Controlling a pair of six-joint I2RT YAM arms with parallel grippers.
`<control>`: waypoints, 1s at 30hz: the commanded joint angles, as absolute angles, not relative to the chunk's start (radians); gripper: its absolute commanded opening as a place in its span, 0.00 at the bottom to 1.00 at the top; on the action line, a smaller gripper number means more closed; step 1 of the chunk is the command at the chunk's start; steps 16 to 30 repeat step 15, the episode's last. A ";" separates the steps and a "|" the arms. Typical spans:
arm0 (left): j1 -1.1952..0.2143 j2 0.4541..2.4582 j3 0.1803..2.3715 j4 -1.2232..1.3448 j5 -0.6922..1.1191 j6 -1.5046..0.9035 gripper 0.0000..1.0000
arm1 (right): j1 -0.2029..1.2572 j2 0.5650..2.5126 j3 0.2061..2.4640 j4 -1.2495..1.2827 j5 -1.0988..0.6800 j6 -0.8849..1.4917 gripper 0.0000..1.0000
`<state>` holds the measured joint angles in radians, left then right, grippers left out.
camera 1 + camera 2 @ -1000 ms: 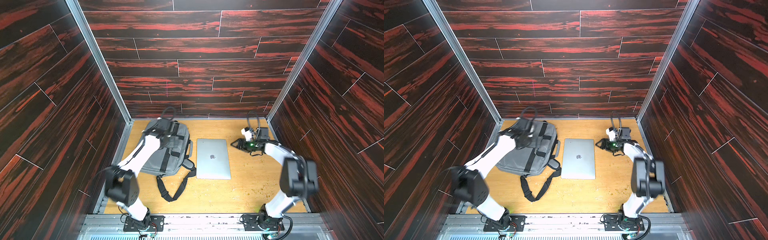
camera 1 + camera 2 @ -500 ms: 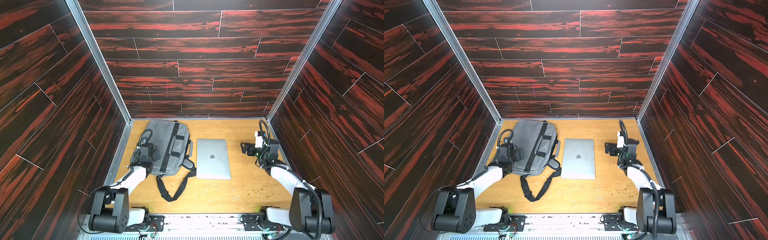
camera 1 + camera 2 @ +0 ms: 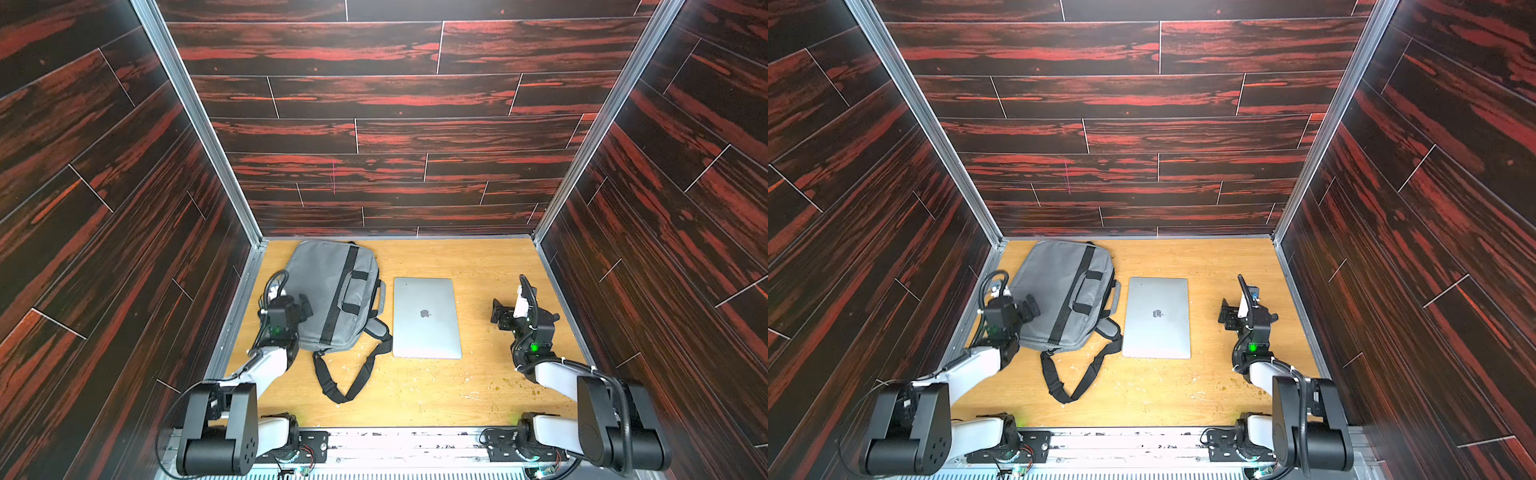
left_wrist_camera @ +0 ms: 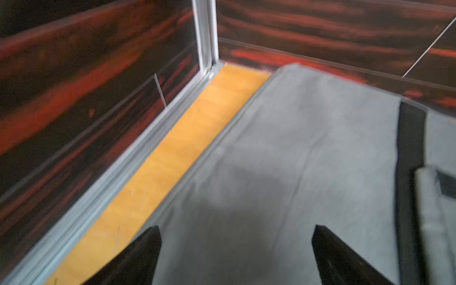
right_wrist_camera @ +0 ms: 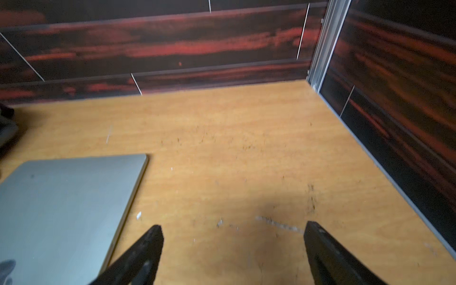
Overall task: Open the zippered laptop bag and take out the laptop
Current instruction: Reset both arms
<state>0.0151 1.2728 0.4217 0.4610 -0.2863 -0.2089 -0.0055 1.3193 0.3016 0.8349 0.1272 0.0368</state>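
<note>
Both arms empty; laptop (image 3: pixel 426 318) lies outside the zippered laptop bag (image 3: pixel 328 291).
I have left fingers (image 4: pixel 140 256) and right fingers (image 5: pixel 145 251) spread wide, holding nothing, so nothing snags; laptop sits flat mid-frame on the surface (image 3: pixel 478 386), just right of the bag.

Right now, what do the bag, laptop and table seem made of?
Bag: grey fabric, matte, softly creased, with black webbing stripe. Laptop: probably metal, smooth satin silver with faint sheen. Table: light wood grain, scuffed; solid wood or laminate, I cannot tell.
</note>
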 commanded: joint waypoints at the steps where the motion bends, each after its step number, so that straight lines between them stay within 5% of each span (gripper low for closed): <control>1: 0.013 1.284 0.408 0.533 -0.277 -0.211 1.00 | -0.002 1.369 0.288 0.996 0.149 0.018 0.93; 30: 0.041 1.335 0.393 0.658 -0.244 -0.183 1.00 | -0.002 1.427 0.295 1.043 0.130 0.000 0.93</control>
